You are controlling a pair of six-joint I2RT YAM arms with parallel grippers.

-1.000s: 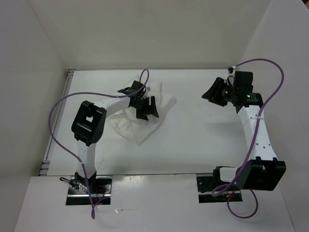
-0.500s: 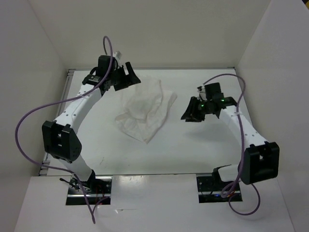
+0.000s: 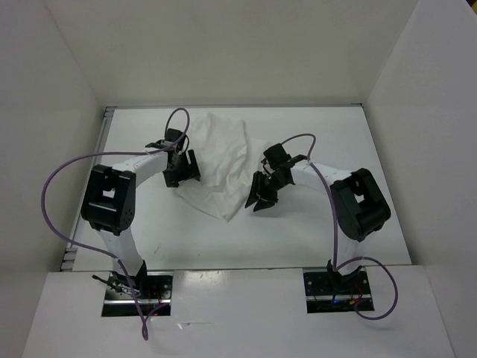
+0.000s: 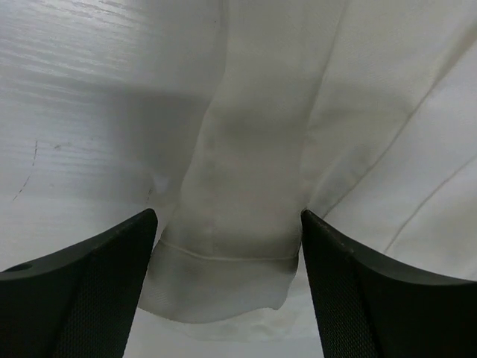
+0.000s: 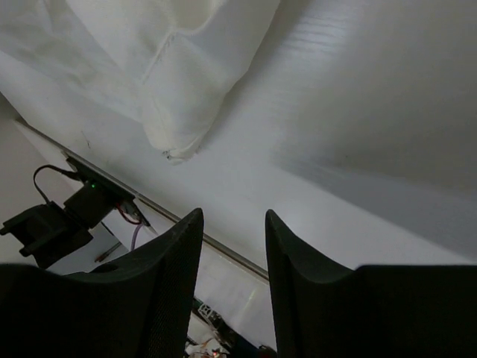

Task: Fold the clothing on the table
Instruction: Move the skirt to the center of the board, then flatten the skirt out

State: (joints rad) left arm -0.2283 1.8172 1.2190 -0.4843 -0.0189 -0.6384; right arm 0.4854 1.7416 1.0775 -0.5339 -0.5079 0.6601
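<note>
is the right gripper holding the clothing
No, the right gripper has nothing between its fingers, and the clothing lies apart from it on the table.

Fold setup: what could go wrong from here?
Open left gripper straddles only a narrow hemmed strip of the thin crinkled white clothing; closing may lift just that and bunch the rest.
Open right gripper sits over the flat white table, short of the clothing's corner; closing here likely grabs nothing.
</note>
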